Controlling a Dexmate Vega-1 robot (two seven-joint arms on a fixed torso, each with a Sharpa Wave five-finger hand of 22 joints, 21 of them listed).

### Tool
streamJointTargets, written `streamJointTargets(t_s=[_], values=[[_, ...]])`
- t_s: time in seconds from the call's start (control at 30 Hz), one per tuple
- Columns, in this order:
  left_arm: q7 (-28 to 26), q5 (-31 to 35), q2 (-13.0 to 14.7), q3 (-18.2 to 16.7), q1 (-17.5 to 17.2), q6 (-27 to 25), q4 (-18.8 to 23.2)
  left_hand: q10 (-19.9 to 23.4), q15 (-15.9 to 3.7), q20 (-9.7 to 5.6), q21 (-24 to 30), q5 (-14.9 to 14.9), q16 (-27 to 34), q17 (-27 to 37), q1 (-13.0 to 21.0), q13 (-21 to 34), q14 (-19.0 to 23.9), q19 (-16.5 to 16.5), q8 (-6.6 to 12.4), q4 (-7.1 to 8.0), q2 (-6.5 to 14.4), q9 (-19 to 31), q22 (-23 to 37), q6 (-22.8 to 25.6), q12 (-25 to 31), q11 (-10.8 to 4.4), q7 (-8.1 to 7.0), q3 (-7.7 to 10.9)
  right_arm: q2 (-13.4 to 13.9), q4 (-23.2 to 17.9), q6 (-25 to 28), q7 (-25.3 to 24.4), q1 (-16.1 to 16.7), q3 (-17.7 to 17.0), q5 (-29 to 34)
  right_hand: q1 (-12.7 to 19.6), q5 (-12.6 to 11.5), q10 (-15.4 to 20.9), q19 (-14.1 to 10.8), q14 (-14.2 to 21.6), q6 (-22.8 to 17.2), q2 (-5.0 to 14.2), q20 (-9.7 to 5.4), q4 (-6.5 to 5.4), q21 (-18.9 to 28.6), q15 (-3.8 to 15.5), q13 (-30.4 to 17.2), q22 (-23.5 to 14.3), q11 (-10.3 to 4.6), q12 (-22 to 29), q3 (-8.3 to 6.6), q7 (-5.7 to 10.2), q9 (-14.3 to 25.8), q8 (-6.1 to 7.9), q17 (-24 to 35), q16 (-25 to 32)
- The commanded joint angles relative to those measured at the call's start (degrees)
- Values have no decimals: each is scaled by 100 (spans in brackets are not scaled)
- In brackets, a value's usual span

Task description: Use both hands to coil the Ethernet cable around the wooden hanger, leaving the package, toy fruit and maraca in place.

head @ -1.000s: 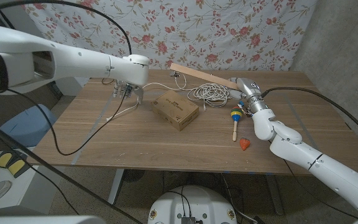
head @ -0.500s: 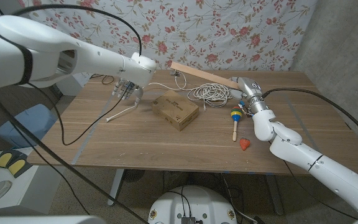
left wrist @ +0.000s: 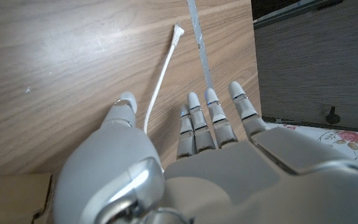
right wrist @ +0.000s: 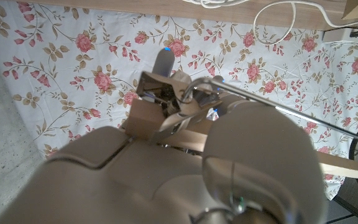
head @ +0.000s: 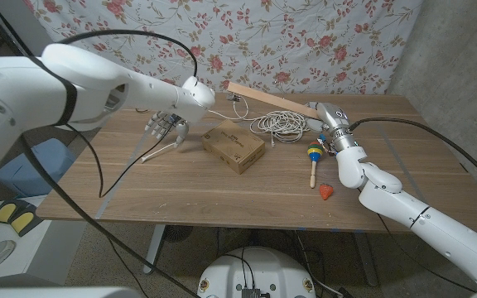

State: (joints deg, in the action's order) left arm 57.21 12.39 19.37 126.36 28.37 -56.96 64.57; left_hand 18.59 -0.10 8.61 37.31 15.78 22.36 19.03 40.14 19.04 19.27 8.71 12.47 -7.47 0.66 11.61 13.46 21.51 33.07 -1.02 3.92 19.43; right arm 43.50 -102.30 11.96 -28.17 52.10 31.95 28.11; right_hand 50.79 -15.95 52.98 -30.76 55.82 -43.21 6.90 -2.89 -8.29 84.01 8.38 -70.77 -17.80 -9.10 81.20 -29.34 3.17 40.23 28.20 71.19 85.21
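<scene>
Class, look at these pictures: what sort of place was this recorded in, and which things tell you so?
Probably a makeshift robot test room: a wooden table before a floral cloth backdrop, and a bare grey wall beside it.

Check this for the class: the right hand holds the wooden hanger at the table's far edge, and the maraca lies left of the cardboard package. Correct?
Not quite. In the head view the maraca lies right of the cardboard package, not left. The right hand does hold the wooden hanger at the table's far edge.
</scene>
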Motion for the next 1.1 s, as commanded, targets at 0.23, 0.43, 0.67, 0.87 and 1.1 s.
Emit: streamJointTargets(t_s=[0.23,0.43,0.67,0.87,1.1], values=[[178,1012,-40,-1080,-916,482,-871,139,-38,-50,94,-11,64,38,17,42,185,121,-1,53,117,11,16,167,116,-41,-24,2,44,-11,38,44,-1,-17,10,-400,26,-65,22,-80,-31,369,-394,3,66,354,-17,61,20,136,-77,-6,2,43,10,129],[183,1361,-69,-1414,-1199,596,-1053,536,-166,-105,231,-129,302,156,250,94,553,340,92,-27,341,9,16,608,355,-165,-61,27,31,16,66,64,-23,-9,4,-419,34,-92,38,-105,-24,367,-401,4,95,354,-16,105,10,195,-91,-2,-8,50,9,178],[270,1744,-85,-1714,-1418,699,-1183,1094,-334,-138,465,-380,743,361,821,192,1119,594,231,-227,597,13,44,1295,669,-232,-112,119,23,71,58,34,-43,-16,-12,-436,40,-106,57,-127,-15,369,-396,6,124,355,-14,148,14,258,-106,14,-11,60,8,225],[-12,2134,3,-1983,-1686,264,-1033,2278,-639,-201,1165,-475,1325,520,1912,394,2322,1238,614,-152,1128,62,175,2664,1135,-313,-110,902,38,106,31,29,-58,-19,-29,-447,45,-113,60,-141,-20,370,-395,8,146,355,-13,180,12,303,-118,6,-22,67,7,255],[-506,2530,321,-2320,-1841,-581,-355,3530,-1080,-757,2385,-375,1783,661,1828,315,3888,2593,519,648,1056,295,282,2497,1256,-811,55,1446,34,202,-84,45,-155,17,-30,-465,51,-138,75,-162,-15,367,-405,8,170,355,-13,223,11,358,-131,15,-35,72,6,290]])
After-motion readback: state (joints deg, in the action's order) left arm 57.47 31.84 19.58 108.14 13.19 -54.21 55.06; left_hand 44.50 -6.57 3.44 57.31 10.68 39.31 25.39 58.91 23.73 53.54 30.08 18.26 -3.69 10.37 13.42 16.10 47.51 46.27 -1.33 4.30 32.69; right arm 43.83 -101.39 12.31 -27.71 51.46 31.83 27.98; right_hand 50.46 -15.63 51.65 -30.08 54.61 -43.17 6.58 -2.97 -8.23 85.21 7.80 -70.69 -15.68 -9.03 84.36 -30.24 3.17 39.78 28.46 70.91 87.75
